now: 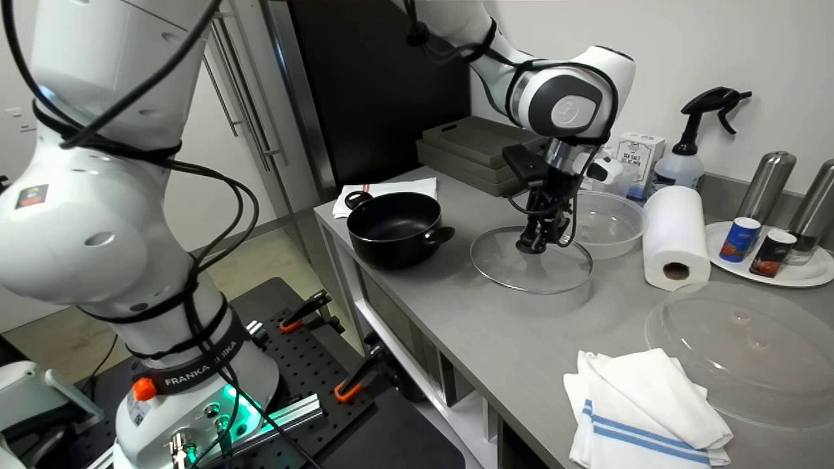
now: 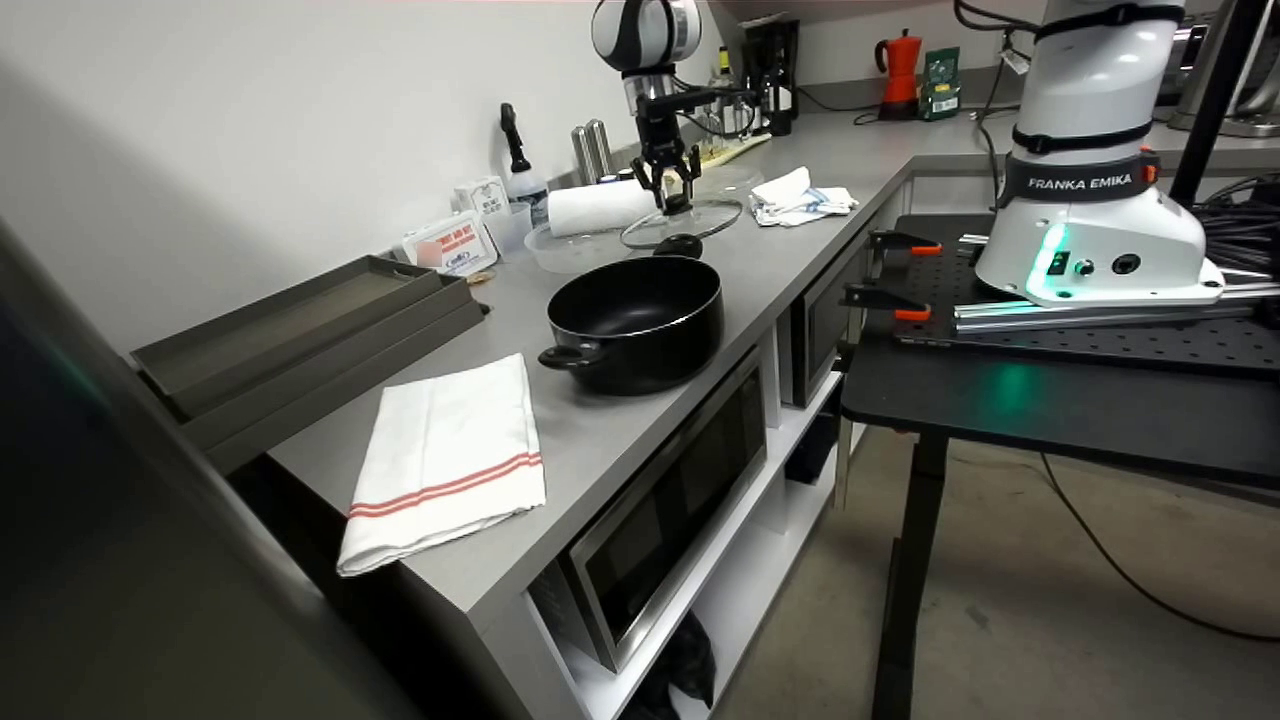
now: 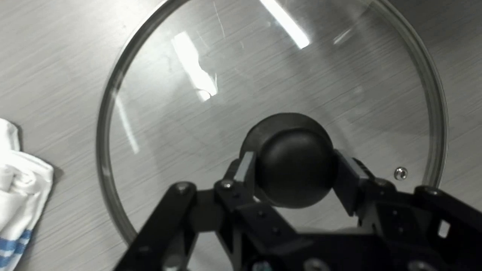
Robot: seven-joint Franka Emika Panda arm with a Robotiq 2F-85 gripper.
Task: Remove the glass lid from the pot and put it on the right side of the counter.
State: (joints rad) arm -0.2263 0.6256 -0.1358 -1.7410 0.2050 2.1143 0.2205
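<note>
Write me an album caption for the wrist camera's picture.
Seen from above: a glass lid, its black knob between the robot's fingers, a blue-striped towel at the left edge.

Soft, bright light fills an exterior view, dimming leftward across the wall (image 2: 330, 130), the robot base (image 2: 1105, 235) casts a green glow on the black table (image 2: 1100, 412), and in the wrist view white glare streaks the glass lid (image 3: 271, 90) while the towel (image 3: 23, 190) looks washed out.
</note>
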